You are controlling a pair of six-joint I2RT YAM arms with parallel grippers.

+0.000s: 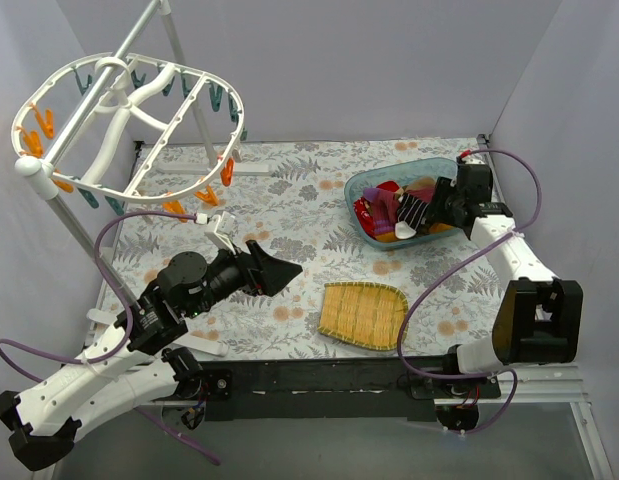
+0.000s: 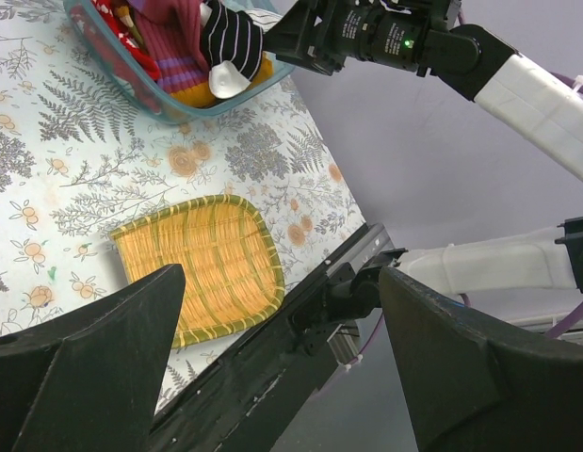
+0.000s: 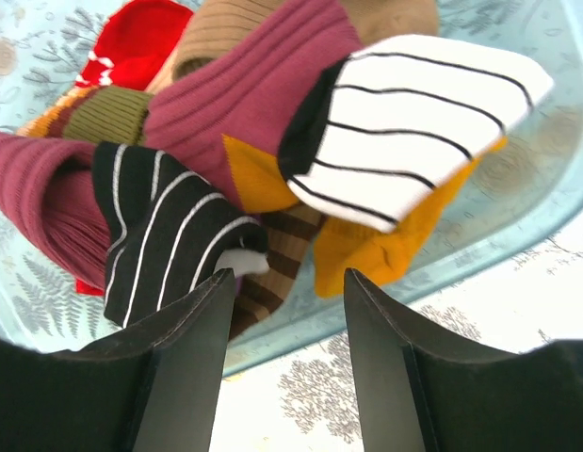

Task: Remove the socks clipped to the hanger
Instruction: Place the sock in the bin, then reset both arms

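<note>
The right gripper (image 3: 286,275) is hovering half-parted and empty, with the socks (image 3: 272,141) lying heaped just ahead in the tub (image 3: 517,217). The left gripper (image 2: 282,275) is gaping wide and empty. The hanger (image 1: 117,110) is tilting behind it, its long axis slanting.

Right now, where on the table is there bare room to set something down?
Bare tablecloth shows at the back, between the hanger and the blue bin, and in a strip between that bin and the bamboo tray. Crowded: the bin, heaped with socks, the right fingers over it; and the left, under the hanger's clips and left arm.
</note>
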